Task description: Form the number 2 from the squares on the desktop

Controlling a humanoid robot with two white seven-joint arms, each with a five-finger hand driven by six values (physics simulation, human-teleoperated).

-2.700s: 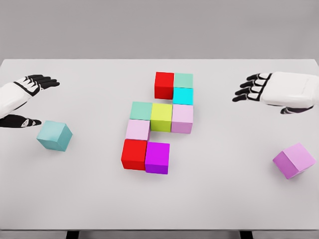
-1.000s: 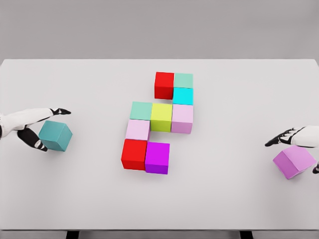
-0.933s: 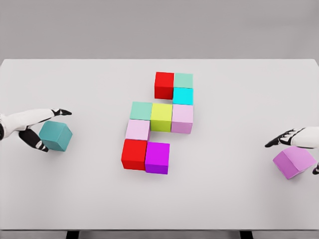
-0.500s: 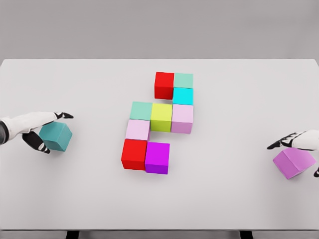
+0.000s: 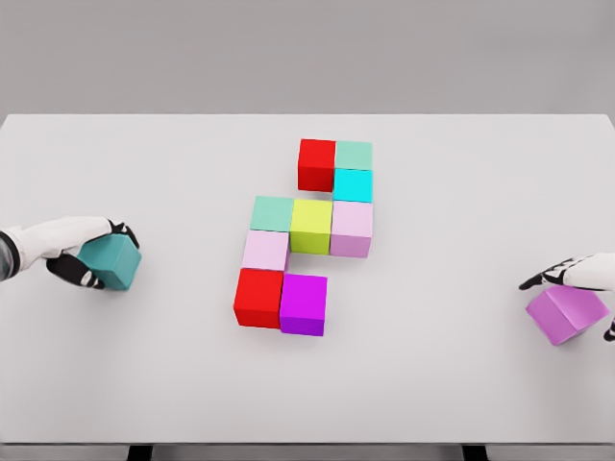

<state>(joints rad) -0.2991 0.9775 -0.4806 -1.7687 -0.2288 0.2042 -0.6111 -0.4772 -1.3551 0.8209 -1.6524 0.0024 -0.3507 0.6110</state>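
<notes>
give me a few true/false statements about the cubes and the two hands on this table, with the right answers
1. The left hand has its fingers wrapped around the teal cube. True.
2. The violet cube sits against the magenta cube. False: it lies apart, near the table's right edge, under the right hand.
3. Two red cubes are in the central group. True: the upper red cube and the lower red cube.
4. The yellow-green cube lies alone at the table's far left. False: it sits in the middle row of the group, between a mint cube and a pale pink cube.
</notes>
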